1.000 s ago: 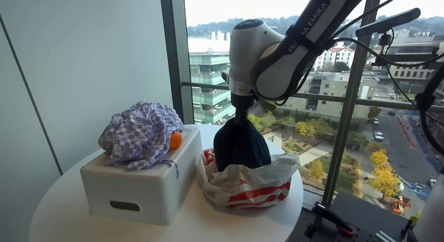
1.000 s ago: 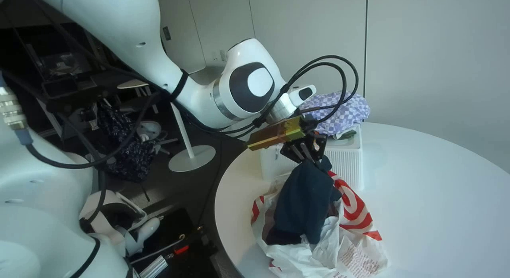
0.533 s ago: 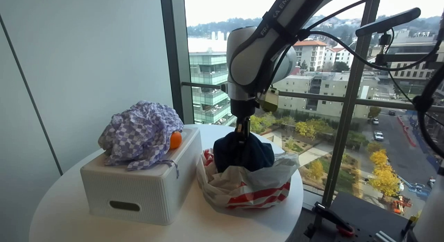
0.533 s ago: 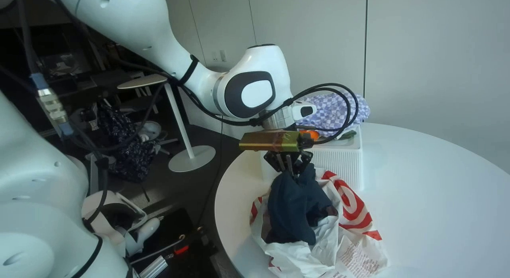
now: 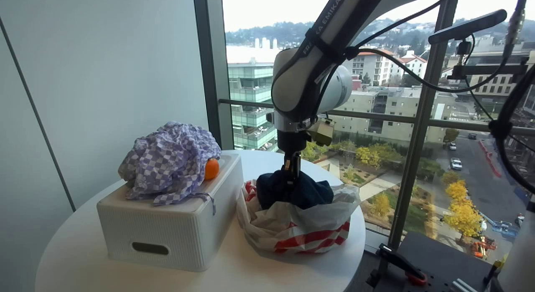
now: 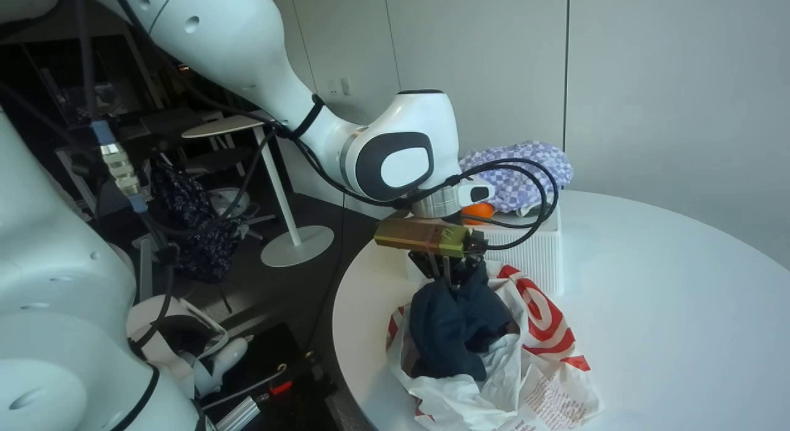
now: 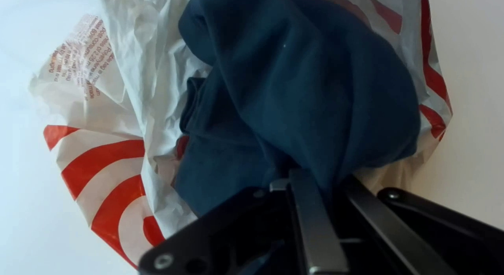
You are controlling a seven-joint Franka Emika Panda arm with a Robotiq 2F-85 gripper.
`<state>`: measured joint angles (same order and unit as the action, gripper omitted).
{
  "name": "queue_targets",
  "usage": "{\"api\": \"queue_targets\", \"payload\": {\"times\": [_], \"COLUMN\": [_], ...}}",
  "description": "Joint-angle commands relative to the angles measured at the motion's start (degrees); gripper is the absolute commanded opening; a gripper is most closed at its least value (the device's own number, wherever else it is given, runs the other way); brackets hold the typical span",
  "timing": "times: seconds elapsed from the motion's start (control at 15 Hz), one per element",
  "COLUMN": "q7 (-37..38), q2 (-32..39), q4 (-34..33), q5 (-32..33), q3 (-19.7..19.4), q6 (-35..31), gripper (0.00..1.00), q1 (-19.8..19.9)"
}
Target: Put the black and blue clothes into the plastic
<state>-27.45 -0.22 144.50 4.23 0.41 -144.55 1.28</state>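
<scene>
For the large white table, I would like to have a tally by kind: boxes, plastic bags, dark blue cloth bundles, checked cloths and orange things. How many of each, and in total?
1 box
1 plastic bag
1 dark blue cloth bundle (how many pieces, cannot tell)
1 checked cloth
1 orange thing
Total: 5

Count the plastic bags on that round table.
1 visible: the red-and-white bag, beside the white box, with dark blue cloth bunched in its opening. More could hide under the cloth.

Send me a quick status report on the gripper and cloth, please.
Fingers pinching dark blue cloth. Cloth partly inside plastic bag, top sticking out. Nothing visibly in the way.
</scene>
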Motion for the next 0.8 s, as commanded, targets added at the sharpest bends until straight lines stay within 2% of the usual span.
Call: {"api": "queue_targets", "payload": {"times": [0.0, 0.4, 0.67, 0.73], "q7": [0.83, -0.01, 1.13, 1.24], "q2": [6.72, 16.65, 18.59, 17.88], "q4": [-0.8, -1.23, -1.41, -1.21], "q5": [-3.53, -14.66, -16.23, -15.92], "q3": [-0.27, 4.03, 6.54, 6.98], "q6": [-6.39, -14.01, -16.4, -16.19], "gripper": [0.06, 0.06, 0.07, 0.27], "q1": [-0.05, 3.04, 5.29, 5.62]}}
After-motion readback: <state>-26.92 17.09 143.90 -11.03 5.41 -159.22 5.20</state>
